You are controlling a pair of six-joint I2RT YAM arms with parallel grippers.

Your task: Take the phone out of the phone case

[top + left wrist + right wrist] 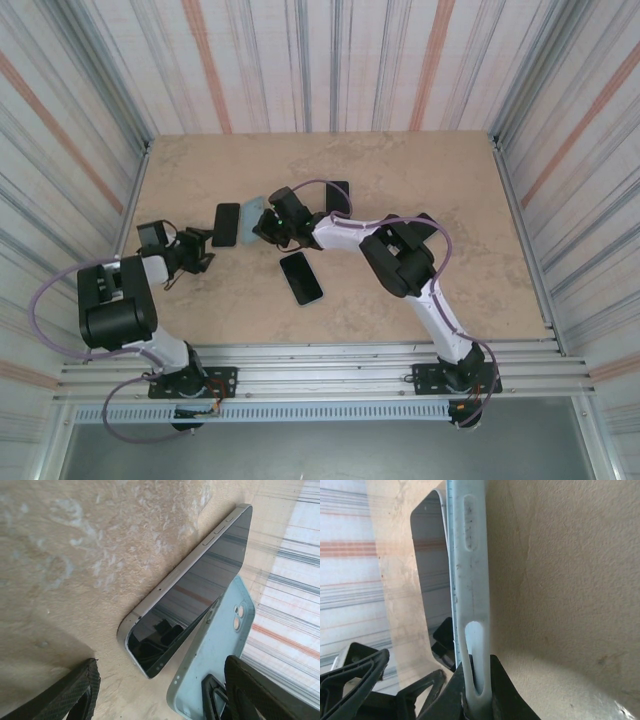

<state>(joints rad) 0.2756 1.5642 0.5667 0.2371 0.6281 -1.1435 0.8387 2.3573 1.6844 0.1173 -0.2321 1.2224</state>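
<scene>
The phone (192,587) lies flat on the table (75,555), just beside the pale blue phone case (217,640). The right gripper (477,695) pinches the soft case by its thin rim; the left gripper (162,685) is spread and empty. The phone is stiff, its glass slippery: take it by the 2 long edges

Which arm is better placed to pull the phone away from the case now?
Left, probably. The left jaws stand open and empty just short of the phone, which lies beside the light blue case. The right jaws are shut on the case's edge, holding it.
</scene>
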